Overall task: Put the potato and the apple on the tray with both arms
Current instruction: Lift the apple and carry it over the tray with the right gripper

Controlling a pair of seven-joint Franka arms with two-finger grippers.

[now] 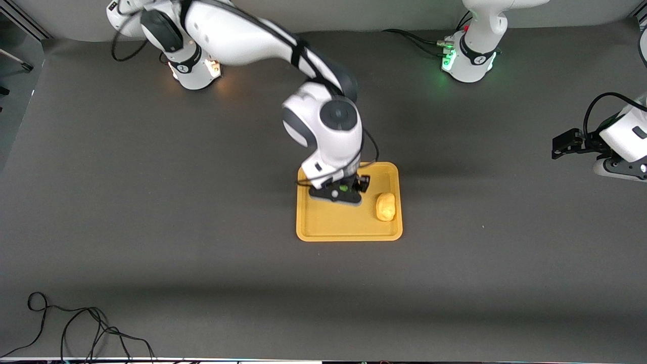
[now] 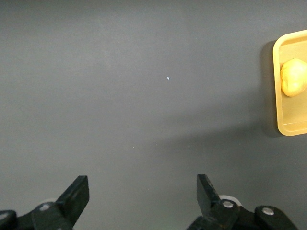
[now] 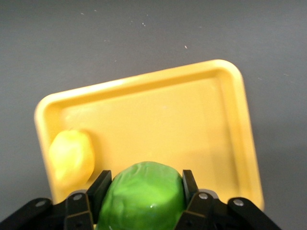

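Note:
The yellow-orange tray (image 1: 349,233) lies mid-table. The potato (image 1: 385,207) lies in it, at the side toward the left arm's end. My right gripper (image 1: 343,190) is moving well above the tray and is shut on the green apple (image 1: 343,188). In the right wrist view the apple (image 3: 144,199) fills the gap between the fingers of the right gripper (image 3: 142,189), above the tray (image 3: 158,115), with the potato (image 3: 71,158) beside it. My left gripper (image 1: 560,147) waits open and empty over bare table at the left arm's end; it also shows in the left wrist view (image 2: 143,191).
The left wrist view shows a corner of the tray (image 2: 277,96) with the potato (image 2: 293,77). Loose black cables (image 1: 76,328) lie near the table's front edge at the right arm's end. The arm bases (image 1: 467,60) stand along the table's back edge.

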